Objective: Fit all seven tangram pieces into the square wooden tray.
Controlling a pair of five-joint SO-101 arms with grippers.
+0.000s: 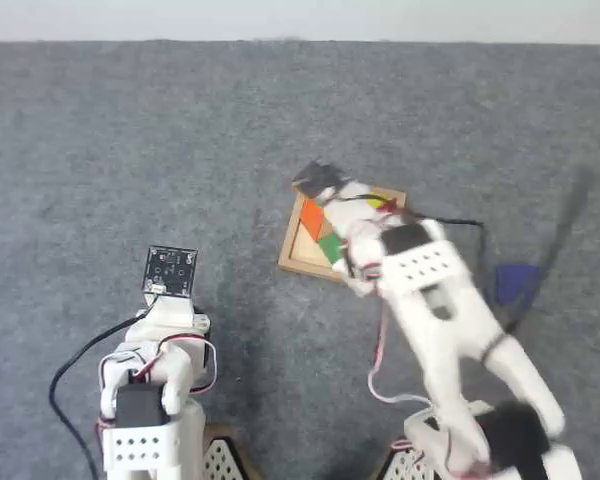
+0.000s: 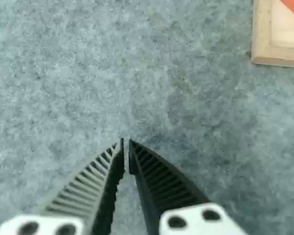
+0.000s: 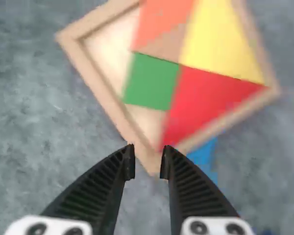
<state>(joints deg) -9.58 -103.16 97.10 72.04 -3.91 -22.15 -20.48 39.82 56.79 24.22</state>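
The right end effector (image 3: 147,156) hangs with its ribbed black fingers (image 3: 112,181) only narrowly apart and nothing between them. Directly past its tips lies one corner of the square wooden tray (image 3: 88,54). Inside the tray, counting away from those tips, come a red triangle (image 3: 206,100) and a green square (image 3: 149,81), then a small tan triangle (image 3: 161,49), with a yellow triangle (image 3: 218,44) and an orange piece (image 3: 161,17) farthest off. Bare wood shows beside the green square, on the side of the left-hand finger. A blue piece (image 3: 202,155) lies outside the rim, just beside the other fingertip. The right arm (image 1: 450,310) leans over the tray, covering much of it, and a black cable (image 1: 450,220) trails across its far side. A dark blue shape (image 1: 517,283) sits on the grey worktop (image 1: 130,130) beside that arm. The left end effector (image 2: 126,144) is closed almost tip to tip over bare worktop, with the tray well ahead of it and off to one side. A small black circuit board (image 1: 170,270) tops its wrist; its print is too small to read.
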